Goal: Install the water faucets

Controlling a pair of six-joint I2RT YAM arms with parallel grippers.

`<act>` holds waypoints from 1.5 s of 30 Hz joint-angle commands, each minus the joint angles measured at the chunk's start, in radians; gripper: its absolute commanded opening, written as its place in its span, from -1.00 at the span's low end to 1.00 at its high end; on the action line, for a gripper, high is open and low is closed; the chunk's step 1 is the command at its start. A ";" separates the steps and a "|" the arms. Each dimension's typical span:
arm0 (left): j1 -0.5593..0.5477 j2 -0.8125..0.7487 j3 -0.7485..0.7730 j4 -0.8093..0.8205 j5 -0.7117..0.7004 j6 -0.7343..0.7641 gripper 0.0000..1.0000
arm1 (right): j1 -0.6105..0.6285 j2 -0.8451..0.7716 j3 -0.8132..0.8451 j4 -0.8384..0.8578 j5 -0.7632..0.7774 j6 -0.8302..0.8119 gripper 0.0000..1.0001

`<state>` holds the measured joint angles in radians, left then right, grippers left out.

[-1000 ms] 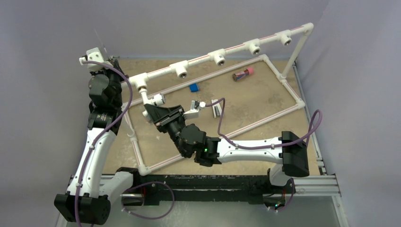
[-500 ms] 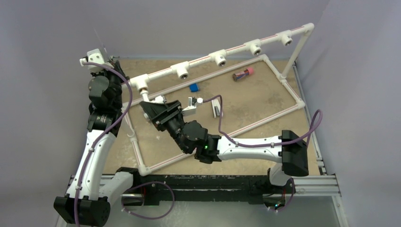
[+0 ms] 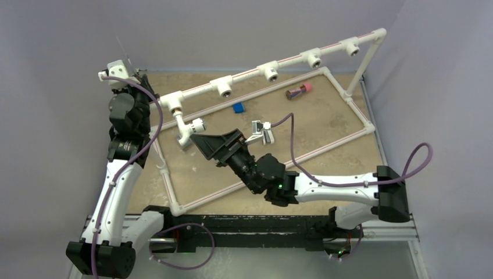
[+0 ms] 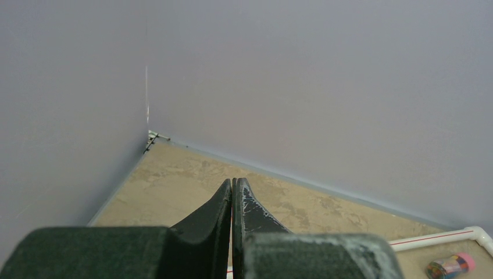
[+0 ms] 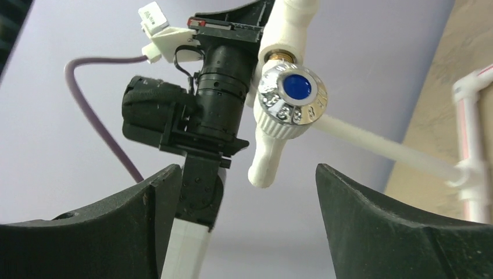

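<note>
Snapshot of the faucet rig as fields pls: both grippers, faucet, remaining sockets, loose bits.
left gripper: shut, empty, raised toward the back-left corner
right gripper: open, holding nothing, facing the faucet, not touching it
faucet: seated in the leftmost fitting, knob toward the right gripper
rail: four more fittings, sockets open
loose items: blue piece, pink-capped cylinder

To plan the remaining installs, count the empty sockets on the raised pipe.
4, all on the raised pipe right of the fitted faucet: first socket, second socket, third socket, fourth socket near the far-right corner. None looks hidden.
</note>
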<state>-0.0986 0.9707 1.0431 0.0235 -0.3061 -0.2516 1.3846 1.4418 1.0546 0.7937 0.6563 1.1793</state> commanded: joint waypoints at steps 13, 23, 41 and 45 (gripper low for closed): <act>-0.010 0.040 -0.070 -0.270 0.082 -0.012 -1.00 | -0.007 -0.242 0.110 -0.378 -0.196 -1.229 0.70; -0.010 0.035 -0.085 -0.268 0.088 -0.009 -1.00 | 0.049 -0.167 0.171 -0.461 -0.281 -1.932 0.71; -0.009 0.029 -0.091 -0.264 0.095 -0.009 -1.00 | 0.137 0.063 0.104 0.043 -0.143 -2.772 0.81; -0.009 0.028 -0.092 -0.264 0.097 -0.009 -1.00 | 0.132 0.119 0.140 0.075 -0.153 -2.817 0.81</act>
<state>-0.0982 0.9653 1.0359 0.0303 -0.2905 -0.2520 1.5192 1.5356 1.1278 0.7563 0.4881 -1.5257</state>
